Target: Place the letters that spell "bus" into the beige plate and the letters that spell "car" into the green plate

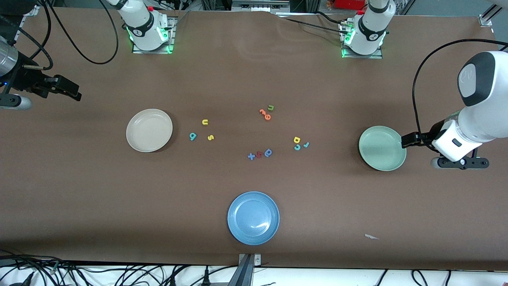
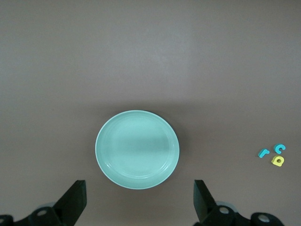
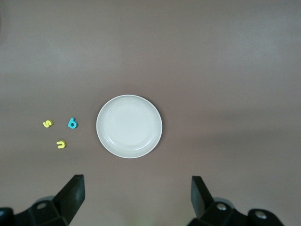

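I see the beige plate (image 1: 149, 130) toward the right arm's end of the table: round, shallow, cream, nothing in it. Just beside it, toward the table's middle, lie the letters that spell "bus": a teal "b" (image 1: 193, 136) that reads like a 9 from the front camera, a yellow "u" (image 1: 205, 122) farther from that camera, and a yellow "s" (image 1: 210, 138) next to the "b". All three lie flat and apart from each other. In the front view the "u" opens to the right, toward the table's middle.

The green plate (image 1: 382, 148) sits toward the left arm's end, pale mint, same shape, also bare. The letters that spell "car" cluster near it toward the middle: a yellow "a" (image 1: 297, 140), a teal "c" (image 1: 297, 147) just beside it and nearer the camera, and a thin teal "r" (image 1: 306, 145) beside both, its stem slightly tilted.

My left gripper (image 2: 138, 200) hangs above the table just off the green plate's rim, at that end of the table, fingers spread wide, nothing between them. My right gripper (image 3: 136, 197) hangs over the table's end by the beige plate, fingers likewise wide apart and bare.

Also on the table: a blue plate (image 1: 253, 217) nearest the camera, orange letters (image 1: 265, 114) with a green "u" (image 1: 271, 107), and a row of small blue and red pieces (image 1: 260, 153).
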Robot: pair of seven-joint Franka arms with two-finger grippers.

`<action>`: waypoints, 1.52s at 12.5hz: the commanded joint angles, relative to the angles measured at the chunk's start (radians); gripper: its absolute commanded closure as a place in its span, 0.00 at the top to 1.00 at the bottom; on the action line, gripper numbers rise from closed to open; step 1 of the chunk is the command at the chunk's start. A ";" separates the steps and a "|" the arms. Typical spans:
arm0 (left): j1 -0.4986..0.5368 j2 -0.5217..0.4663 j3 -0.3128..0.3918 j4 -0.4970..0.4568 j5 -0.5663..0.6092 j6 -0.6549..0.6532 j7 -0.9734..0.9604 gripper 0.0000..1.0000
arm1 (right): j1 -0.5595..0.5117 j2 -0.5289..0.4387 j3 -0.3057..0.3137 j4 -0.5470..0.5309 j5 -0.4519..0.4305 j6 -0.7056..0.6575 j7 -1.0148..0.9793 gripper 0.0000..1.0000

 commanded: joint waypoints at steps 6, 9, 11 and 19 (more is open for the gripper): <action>-0.013 0.018 0.007 0.059 -0.028 -0.049 -0.037 1.00 | -0.002 0.010 0.004 0.015 -0.019 -0.013 -0.010 1.00; -0.017 0.079 0.004 0.158 -0.029 -0.161 -0.040 1.00 | -0.002 0.016 0.004 0.014 -0.014 -0.014 -0.010 1.00; -0.016 0.081 0.004 0.177 -0.029 -0.161 -0.025 1.00 | -0.002 0.001 0.005 0.006 -0.019 -0.037 -0.010 1.00; -0.013 0.079 -0.010 0.156 -0.054 -0.127 -0.008 1.00 | -0.002 -0.002 0.017 0.006 -0.017 -0.033 -0.009 1.00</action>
